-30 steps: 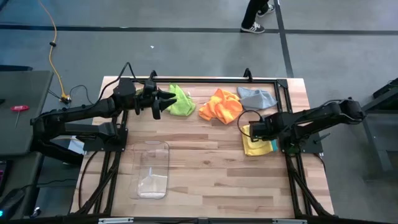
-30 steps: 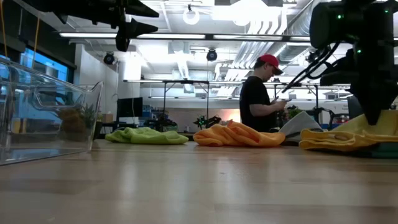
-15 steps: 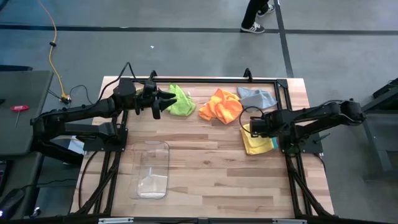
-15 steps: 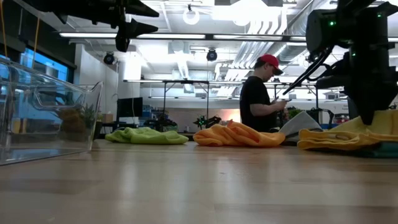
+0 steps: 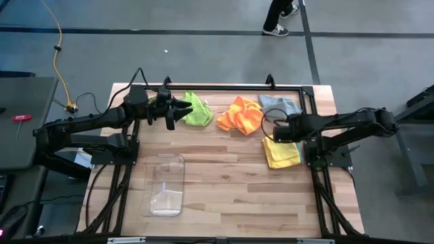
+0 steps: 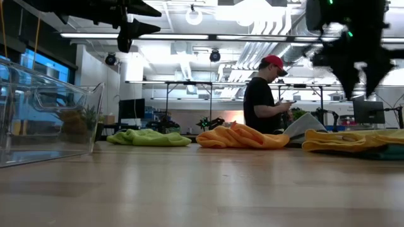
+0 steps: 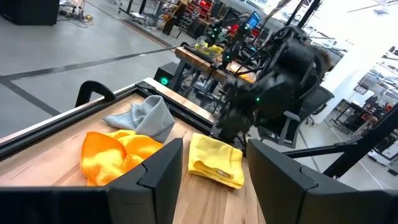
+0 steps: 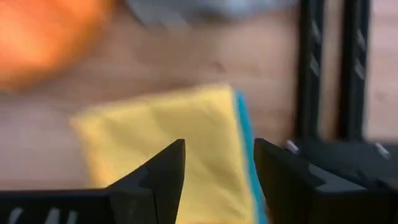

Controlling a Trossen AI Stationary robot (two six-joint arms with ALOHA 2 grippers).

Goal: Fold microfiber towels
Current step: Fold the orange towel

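Towels number five on the wooden tabletop (image 5: 224, 183): a lime green towel (image 5: 196, 110), an orange towel (image 5: 241, 115) and a grey towel (image 5: 280, 105) lie crumpled in a row along the far edge, and a yellow towel (image 5: 279, 153) lies folded flat on a teal towel (image 8: 244, 134), of which only an edge shows. One clear plastic bin (image 5: 167, 184) sits on the near left part of the tabletop; no towel lies in it. Two grippers are up in the air. The left gripper (image 5: 184, 108) hovers just beside the lime green towel, fingers apart, holding nothing. The right gripper (image 5: 271, 128) hangs above the yellow towel's far edge, fingers spread and empty.
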